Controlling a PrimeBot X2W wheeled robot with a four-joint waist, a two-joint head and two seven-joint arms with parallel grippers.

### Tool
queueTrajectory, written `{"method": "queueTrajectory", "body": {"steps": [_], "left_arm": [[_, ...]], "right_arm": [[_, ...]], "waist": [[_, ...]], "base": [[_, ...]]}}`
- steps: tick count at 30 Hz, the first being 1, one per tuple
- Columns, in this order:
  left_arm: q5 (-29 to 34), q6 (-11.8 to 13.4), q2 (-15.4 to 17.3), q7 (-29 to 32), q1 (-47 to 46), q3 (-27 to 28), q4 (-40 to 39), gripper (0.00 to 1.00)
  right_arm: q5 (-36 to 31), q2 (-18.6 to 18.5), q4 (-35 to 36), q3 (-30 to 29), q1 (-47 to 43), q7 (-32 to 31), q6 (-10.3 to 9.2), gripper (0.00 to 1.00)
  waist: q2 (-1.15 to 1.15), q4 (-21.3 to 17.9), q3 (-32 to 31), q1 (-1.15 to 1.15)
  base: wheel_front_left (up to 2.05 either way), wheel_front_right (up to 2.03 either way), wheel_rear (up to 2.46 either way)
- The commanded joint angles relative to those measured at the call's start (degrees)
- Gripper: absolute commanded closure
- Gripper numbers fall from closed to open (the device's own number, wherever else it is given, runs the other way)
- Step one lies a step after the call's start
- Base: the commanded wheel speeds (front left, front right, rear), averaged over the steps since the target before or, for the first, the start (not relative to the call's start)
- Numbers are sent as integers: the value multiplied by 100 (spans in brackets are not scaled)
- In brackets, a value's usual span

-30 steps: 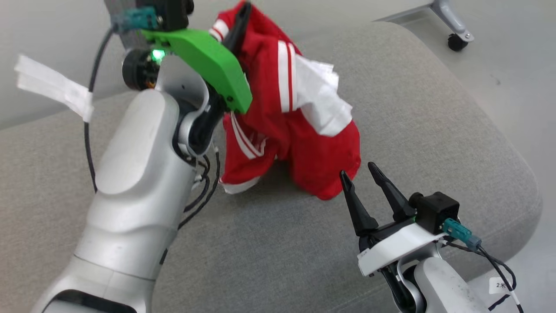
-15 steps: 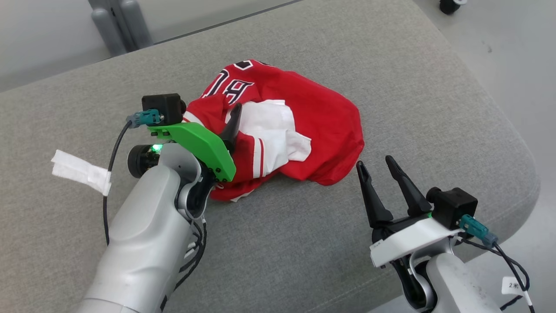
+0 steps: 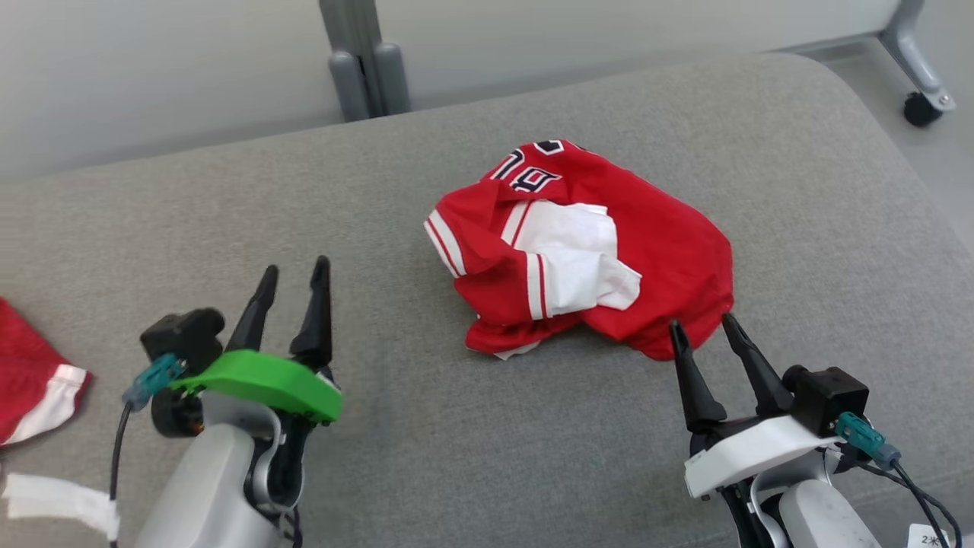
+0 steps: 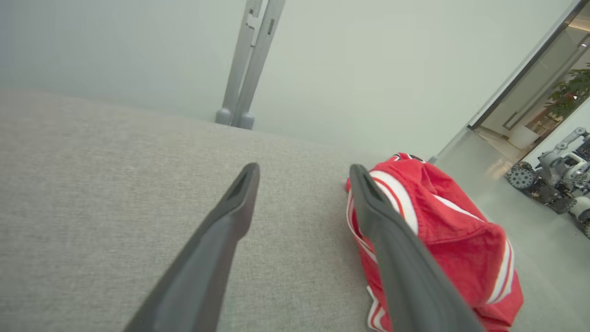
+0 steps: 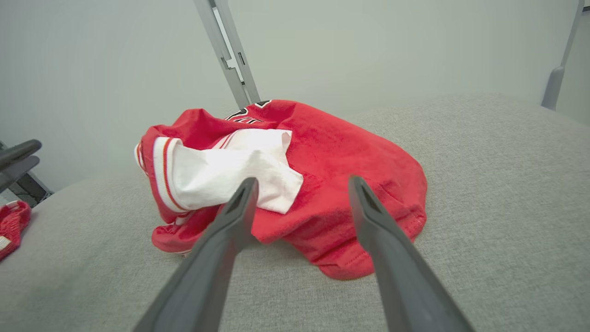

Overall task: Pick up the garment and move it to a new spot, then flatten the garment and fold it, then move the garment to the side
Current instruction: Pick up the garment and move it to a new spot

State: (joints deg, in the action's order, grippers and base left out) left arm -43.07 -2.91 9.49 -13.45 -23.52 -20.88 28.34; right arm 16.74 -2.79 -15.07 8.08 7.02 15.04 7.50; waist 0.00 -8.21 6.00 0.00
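Your left gripper point(image 3: 297, 265) stands spread and empty over the grey cushion point(image 3: 228, 213), at 8 o'clock from the crumpled red garment point(image 3: 670, 243), which lies mid-cushion. Your right gripper point(image 3: 701, 320) is spread too and holds nothing. Its tips sit at the garment's 5 o'clock hem, and you cannot tell whether they touch it.

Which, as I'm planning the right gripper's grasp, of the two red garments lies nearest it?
The crumpled jersey with black lettering, just ahead of the right gripper. The other red piece lies far off, past the left gripper.
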Motion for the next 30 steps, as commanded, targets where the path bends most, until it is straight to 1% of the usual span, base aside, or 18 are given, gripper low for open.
{"method": "queueTrajectory", "body": {"steps": [1,5,8,13,17,21,30], "left_arm": [[90,92,84,-90,282,104,-150,0],[515,256,224,-177,832,406,-703,0],[914,302,151,-173,1285,694,-1185,0],[1430,191,-21,-168,1986,1110,-1631,0],[1827,122,-93,-170,2365,1337,-1752,0],[2030,38,-231,-170,2640,1547,-1820,0],[2309,-125,-432,-170,2796,1810,-1848,0]], "right_arm": [[-51,-17,12,-57,-138,5,-2,0],[-194,-16,51,-249,-255,-19,-3,0],[-310,-17,83,-396,-359,-17,-3,0],[-442,-17,126,-608,-466,-13,-3,0],[-445,-17,133,-677,-532,-11,-2,0],[-438,-17,129,-678,-548,-9,-2,0],[-442,-17,149,-649,-553,-3,-3,0]], "waist": [[0,524,-543,0],[0,618,-659,0],[0,642,-699,0],[0,596,-748,0],[0,537,-785,0],[0,496,-806,0],[0,496,-776,0]], "base": [[0,0,0],[0,0,0],[0,0,0],[0,0,0],[0,0,0],[0,0,0],[0,0,0]]}}
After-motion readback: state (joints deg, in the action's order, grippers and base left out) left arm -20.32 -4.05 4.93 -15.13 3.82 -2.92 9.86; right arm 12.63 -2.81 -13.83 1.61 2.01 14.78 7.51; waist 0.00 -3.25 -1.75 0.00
